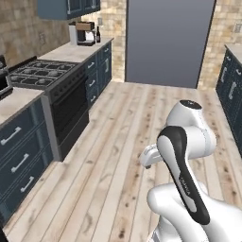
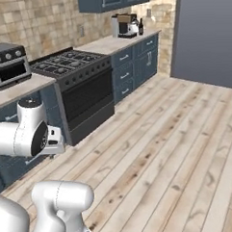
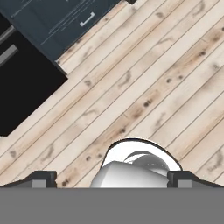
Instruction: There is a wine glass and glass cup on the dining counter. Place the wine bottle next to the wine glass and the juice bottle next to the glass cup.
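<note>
1. The gripper (image 3: 112,177) hangs high above the floor with its camera looking straight down; its two dark finger tips (image 3: 40,177) sit far apart at the bottom corners of the hand view, so the pincer stands wide and holds nothing.
2. Under it runs the pale wooden plank floor (image 3: 144,87), the boards slanting across the hand view, with the black front of the oven (image 3: 22,83) and a dark blue drawer front (image 3: 65,22) at the upper left.
3. The white arm with dark joints (image 1: 182,160) is folded up close to its base, in the open middle of the kitchen and well away from any worktop.
4. The slim dark long-necked wine bottle (image 1: 98,35) stands upright, its long axis vertical and its neck pointing up, at the far end of the beige kitchen worktop (image 1: 71,51) over the blue drawers, just beside a boxy silver and black coffee machine (image 1: 83,34). It is small in both base views, so its label cannot be made out.
5. Between the arm and that bottle along the left wall: a black gas hob with grates (image 2: 69,62) above the oven, and nearer, a silver toaster oven (image 2: 8,65) on the worktop.
6. The floor between the arm and the far worktop lies open; a large flat grey panel (image 1: 168,42) closes the far wall, and more blue cabinets (image 1: 231,90) line the right side.
</note>
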